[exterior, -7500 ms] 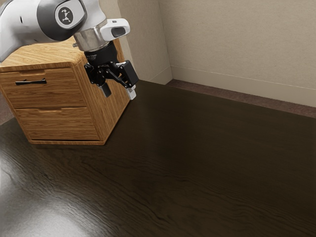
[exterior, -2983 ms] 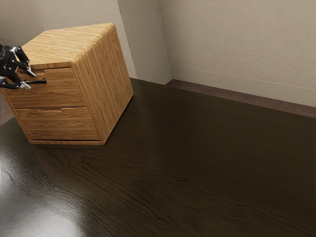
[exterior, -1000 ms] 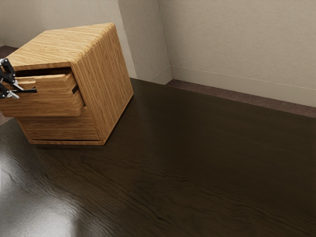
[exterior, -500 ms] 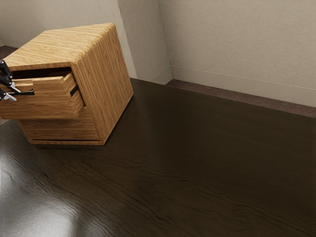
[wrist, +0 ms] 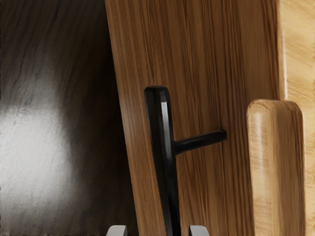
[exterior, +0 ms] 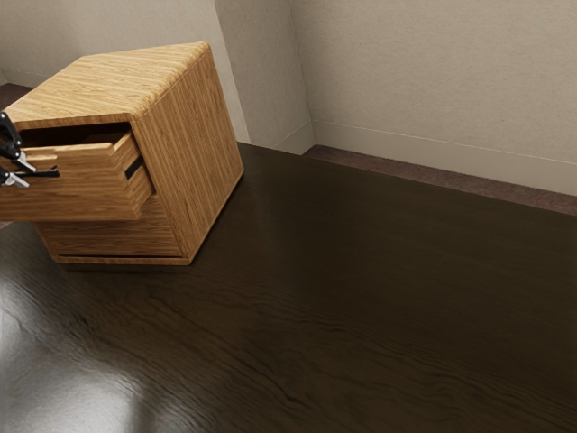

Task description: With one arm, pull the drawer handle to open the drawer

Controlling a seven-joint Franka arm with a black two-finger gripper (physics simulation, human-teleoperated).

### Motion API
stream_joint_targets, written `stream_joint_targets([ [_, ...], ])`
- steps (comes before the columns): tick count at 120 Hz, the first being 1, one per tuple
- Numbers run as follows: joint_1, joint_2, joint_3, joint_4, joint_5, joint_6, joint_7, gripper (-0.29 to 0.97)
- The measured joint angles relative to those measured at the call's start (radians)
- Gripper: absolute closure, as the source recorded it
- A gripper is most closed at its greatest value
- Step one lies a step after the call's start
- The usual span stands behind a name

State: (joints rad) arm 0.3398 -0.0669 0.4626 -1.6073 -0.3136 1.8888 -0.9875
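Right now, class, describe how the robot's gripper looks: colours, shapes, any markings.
The gripper is black and built of angular, bracket-like parts. Its two fingers end in pale grey-white fingertips with rounded corners. No markings or cables can be made out on it.

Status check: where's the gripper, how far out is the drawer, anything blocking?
Gripper at the handle, grip unclear. Top drawer partway out of the cabinet. Nothing seen in the drawer's path.
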Motion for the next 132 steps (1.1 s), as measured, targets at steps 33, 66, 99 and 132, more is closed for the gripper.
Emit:
stream_joint_targets([
  [33, -0.008, -0.030, 0.012, -0.027, 0.001, -0.001, 0.002, 0.60],
  [66, -0.005, -0.062, 0.023, -0.058, 0.001, -0.001, 0.004, 0.60],
  [99, -0.004, -0.084, 0.024, -0.076, 0.004, -0.010, 0.006, 0.61],
  [132, -0.004, -0.095, 0.024, -0.092, 0.005, -0.014, 0.007, 0.61],
])
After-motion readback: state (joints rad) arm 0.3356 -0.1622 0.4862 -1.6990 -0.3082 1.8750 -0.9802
